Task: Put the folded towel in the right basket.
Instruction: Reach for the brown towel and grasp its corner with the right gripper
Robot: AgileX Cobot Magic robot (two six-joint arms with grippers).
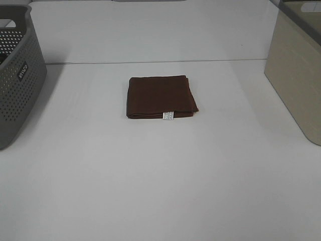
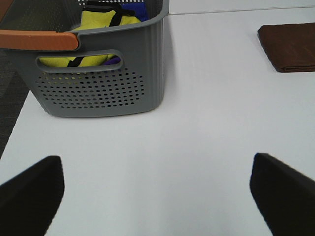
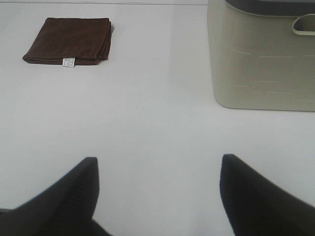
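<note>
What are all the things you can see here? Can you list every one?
folded towel: one, brown, middle of the table, small white tag on its near edge
grey basket: one, grey with holes, left side
soft items: count unclear, yellow and blue, inside the grey basket
beige basket: one, beige, right side
table: one, white
left end effector: one, black, open
right end effector: one, black, open
</note>
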